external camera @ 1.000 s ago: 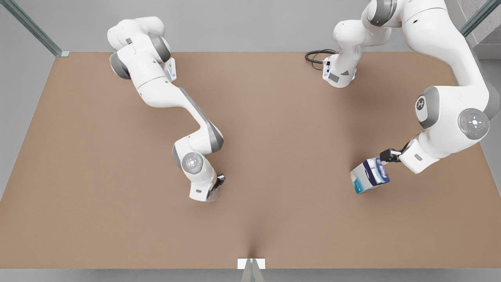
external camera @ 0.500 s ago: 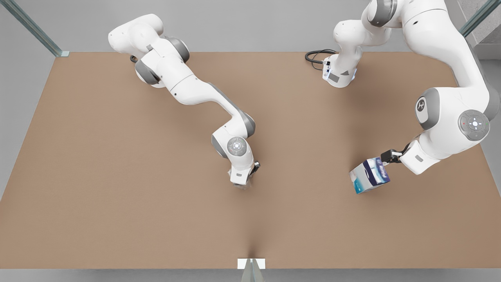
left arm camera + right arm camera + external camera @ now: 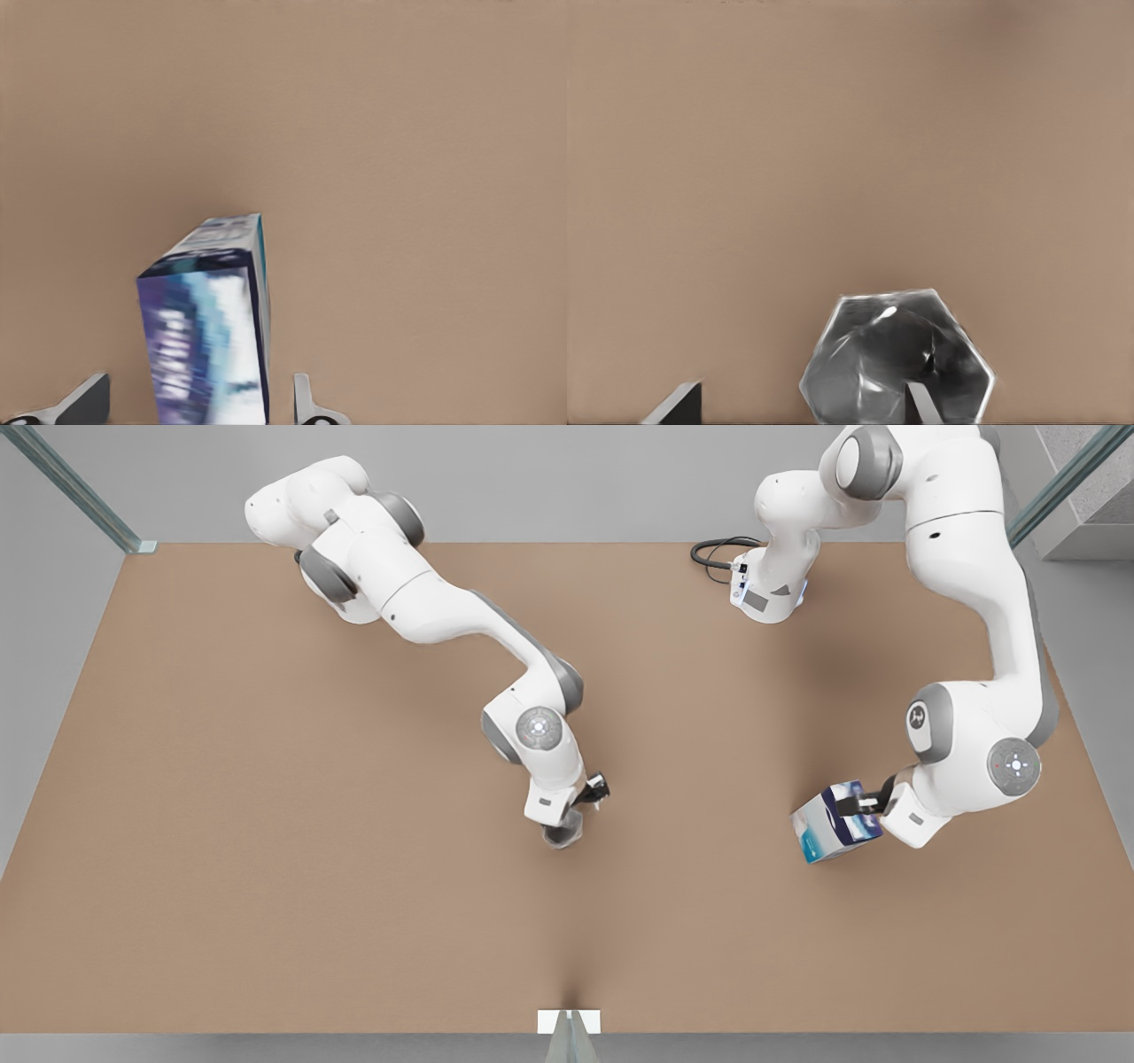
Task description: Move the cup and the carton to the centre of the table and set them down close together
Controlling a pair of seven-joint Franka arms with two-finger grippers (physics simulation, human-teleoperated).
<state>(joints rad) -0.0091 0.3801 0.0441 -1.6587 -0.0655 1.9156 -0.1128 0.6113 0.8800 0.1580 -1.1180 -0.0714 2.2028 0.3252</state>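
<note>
1. A large rectangular desk (image 3: 266, 868) with a plain matte brown top carries two white robot arms and two small objects. The desk's centre is the landmark for every place named below.

2. The right gripper (image 3: 580, 815) now hangs just toward the front view's right of the desk's centre. Over the last second its arm has swept there from a spot well to the front view's left.

3. The small grey, silvery tapered cup (image 3: 563, 835) has travelled with it and sits under the wrist, close to the desk's centre. In the right wrist view the cup (image 3: 897, 361) lies between two spread fingertips (image 3: 921, 403). One fingertip overlaps it and the other stands apart, so the gripper looks open. Whether the cup rests on the desk cannot be told.

4. The left gripper (image 3: 858, 806) is far from the desk's centre, toward the front view's right. Its arm has lowered and reached forward in the last half second.

5. The small box-shaped carton (image 3: 836, 834), white and light blue with a dark navy band, has not moved and stands tilted in the same far spot. In the left wrist view the carton (image 3: 213, 328) sits between the open fingers (image 3: 306, 403), with a gap on each side.

6. Judged from this, the cup's half of the task is nearly done. The carton still needs to be gripped and carried next to the cup.
</note>
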